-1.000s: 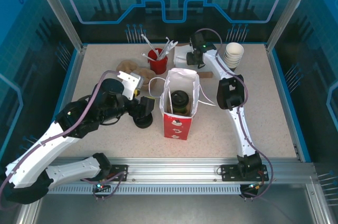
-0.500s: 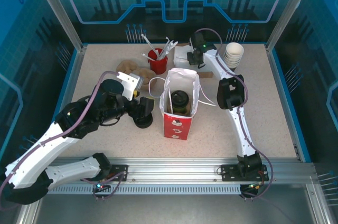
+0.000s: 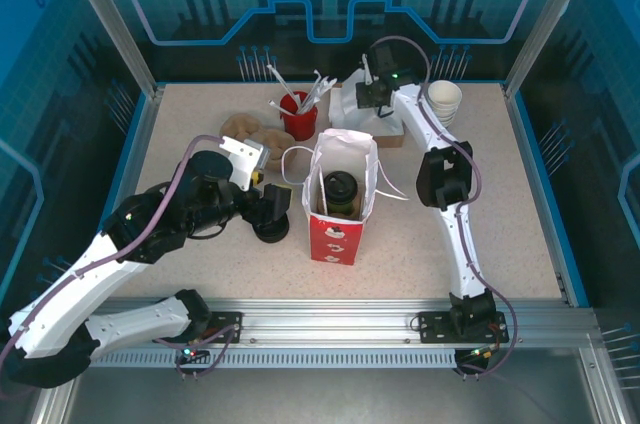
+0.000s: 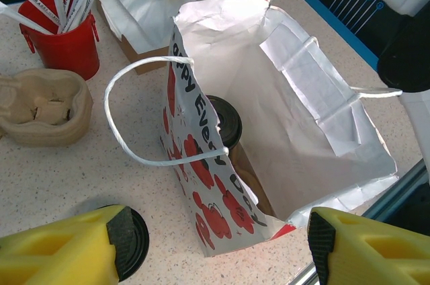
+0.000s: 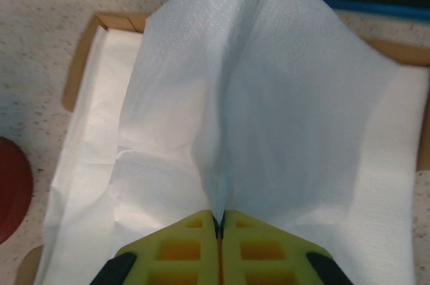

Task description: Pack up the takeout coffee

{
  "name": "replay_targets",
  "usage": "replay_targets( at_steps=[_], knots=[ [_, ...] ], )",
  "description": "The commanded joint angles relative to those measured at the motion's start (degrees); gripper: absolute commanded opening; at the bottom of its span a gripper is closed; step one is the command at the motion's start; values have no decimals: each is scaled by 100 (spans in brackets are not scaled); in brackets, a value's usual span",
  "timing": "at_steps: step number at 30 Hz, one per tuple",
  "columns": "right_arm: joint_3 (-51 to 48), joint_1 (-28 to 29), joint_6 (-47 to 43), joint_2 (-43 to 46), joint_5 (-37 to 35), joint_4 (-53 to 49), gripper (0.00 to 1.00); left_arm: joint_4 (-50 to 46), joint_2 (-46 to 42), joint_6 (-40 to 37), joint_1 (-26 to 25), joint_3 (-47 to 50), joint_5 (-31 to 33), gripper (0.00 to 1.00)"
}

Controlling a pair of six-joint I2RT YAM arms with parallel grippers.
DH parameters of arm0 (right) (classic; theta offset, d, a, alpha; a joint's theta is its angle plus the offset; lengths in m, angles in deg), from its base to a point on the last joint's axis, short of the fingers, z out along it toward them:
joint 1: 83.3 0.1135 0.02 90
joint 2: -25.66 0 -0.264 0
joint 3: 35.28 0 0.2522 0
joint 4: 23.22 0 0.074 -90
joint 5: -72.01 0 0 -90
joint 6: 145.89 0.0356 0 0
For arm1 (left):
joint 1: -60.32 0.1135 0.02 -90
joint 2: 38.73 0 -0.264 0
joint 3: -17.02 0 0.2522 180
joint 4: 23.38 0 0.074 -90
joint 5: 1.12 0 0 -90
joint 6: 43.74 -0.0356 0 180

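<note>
From above, the bag [image 3: 340,229] is standing upright at the middle of the table [image 3: 520,234], its mouth gaping, and the coffee [image 3: 340,190] is sitting inside it on the bottom, black lid up. The left gripper [image 3: 270,206] is hovering just left of the bag, over a low stack of lids [image 3: 270,235], so the coffee is lying to its right behind the bag wall. The right gripper [image 3: 373,94] is hanging over the napkin box [image 3: 392,141] at the far edge, well apart from the coffee, which is sitting nearer the bases. A red cup [image 3: 298,116] of straws and some carriers [image 3: 248,129] are standing left of the box, and white cups [image 3: 444,101] are stacked to its right.

Through the left wrist camera, the yellow fingers [image 4: 67,255] are standing wide apart with nothing between them, framing the lower edge of the bag. The coffee is resting ahead of them inside the bag, against the printed red-and-white side, not touched by either finger. The lids are lying under the left finger.

Through the right wrist camera, the jaws are pressing together on a fold of white napkin [image 5: 269,97], which is rising in a peak from the sheets in the box
</note>
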State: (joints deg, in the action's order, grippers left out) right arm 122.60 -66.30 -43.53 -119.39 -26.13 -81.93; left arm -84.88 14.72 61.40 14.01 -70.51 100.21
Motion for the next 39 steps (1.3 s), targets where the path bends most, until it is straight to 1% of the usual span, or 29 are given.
replay_targets(
  at_steps=[1,4,10,11,16,21,23,27,30,31,33,35,36,39],
  knots=[
    [137,-75,-23,421,158,-7,3,29,-91,119,-11,77,-13,72],
    [185,-98,7,634,142,-116,0,61,-113,102,-11,66,-8,72],
    [359,-146,342,1145,179,-458,0,128,-127,85,-15,61,119,72],
    [372,-149,396,1400,206,-514,0,154,-124,99,-11,66,153,72],
    [362,-133,813,2127,409,-797,0,331,-114,178,-16,136,308,73],
    [332,-134,1458,2889,964,-1091,0,469,-50,284,-8,127,642,74],
    [302,-161,1853,3178,1403,-1207,0,562,0,317,-9,133,701,76],
    [255,-167,2694,3594,1895,-1560,0,688,135,340,-1,127,777,77],
    [-289,-128,3377,4041,2387,-1437,0,709,273,372,-5,88,768,78],
    [-667,-126,3669,4241,2684,-1200,0,720,320,396,-2,80,735,79],
    [-1374,-122,4268,4611,3254,-703,0,725,389,615,-8,74,887,79],
    [-2097,-28,4813,4991,3683,-67,0,942,418,781,-2,202,803,79],
    [-2302,46,4955,5159,3717,107,0,1017,436,845,-1,249,751,79],
    [-2623,323,5165,5532,3461,200,0,1196,540,1006,-8,331,608,79]
  ],
)
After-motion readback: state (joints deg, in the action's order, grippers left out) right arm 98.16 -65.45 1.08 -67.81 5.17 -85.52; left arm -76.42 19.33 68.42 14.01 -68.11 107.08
